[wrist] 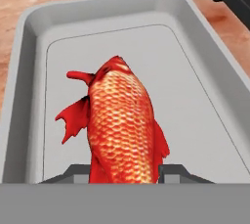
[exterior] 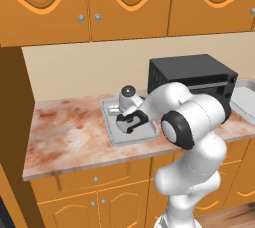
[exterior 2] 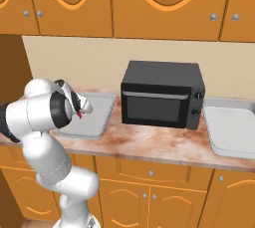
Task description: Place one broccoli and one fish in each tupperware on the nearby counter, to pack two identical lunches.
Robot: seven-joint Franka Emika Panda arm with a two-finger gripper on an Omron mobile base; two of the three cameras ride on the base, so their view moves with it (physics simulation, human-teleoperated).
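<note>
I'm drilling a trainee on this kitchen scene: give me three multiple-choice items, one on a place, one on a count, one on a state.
1. The black microwave oven stands:
A. between the two trays
B. left of both
C. on the floor

2. Shallow grey rectangular trays on the mottled pink-brown stone counter:
A. one
B. two
C. four

3. The red-orange scaly fish is:
A. lying free
B. between the jaws, over the left tray
C. inside the oven

A: trays flank it.
B: left and right tray.
B: hand view shows fingertips beside it.

My fish (wrist: 119,125) looks scaly, glossy orange-red; the tupperware (wrist: 29,37) is smooth matt grey plastic; the bench (exterior: 69,137) is mottled polished stone; cabinets (exterior: 94,197) are wood.
</note>
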